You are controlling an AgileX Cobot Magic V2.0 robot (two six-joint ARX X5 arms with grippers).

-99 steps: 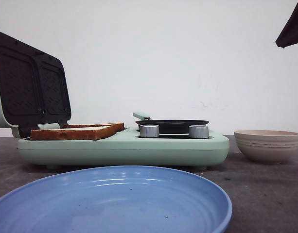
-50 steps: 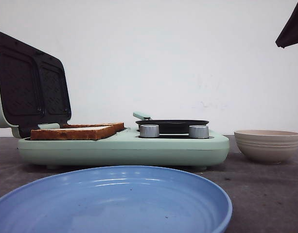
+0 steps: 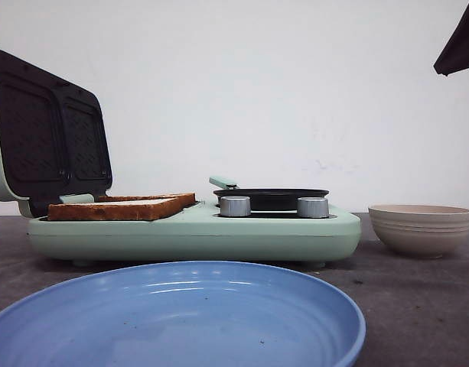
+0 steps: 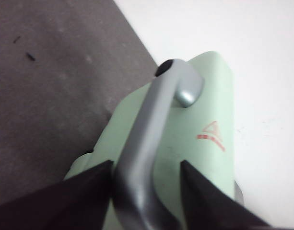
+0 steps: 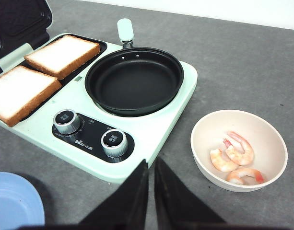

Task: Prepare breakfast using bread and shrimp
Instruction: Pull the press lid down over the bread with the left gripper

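Bread: two square slices of bread (image 5: 62,54) lie flat side by side in the dark tray on one side of the green breakfast maker (image 3: 196,229). Each slice has a pale top and brown crust. In the front view they show as a low brown edge (image 3: 121,207) under the raised lid.

Lid: the lid (image 3: 47,134) stands open, with its dark grill plates facing the bread.

Left gripper: the left gripper (image 4: 146,176) is at the silver handle (image 4: 151,129) on the outside of the green lid. One dark finger sits on each side of the handle, right up against it. It grips the handle.

Right gripper: the right gripper (image 5: 150,179) hangs above the table, near the front edge of the breakfast maker. Its two fingers are pressed almost together, with nothing between them.

Pan: a round black pan (image 5: 134,79) sits on the other side of the breakfast maker, next to the bread. Two silver knobs (image 5: 114,142) are in front of it.

Shrimp: three pink shrimp (image 5: 234,157) lie in a beige bowl (image 5: 275,143) on the grey table (image 5: 242,67), beside the maker.

Plate: a blue plate (image 3: 180,321) sits at the front, nearest the camera.
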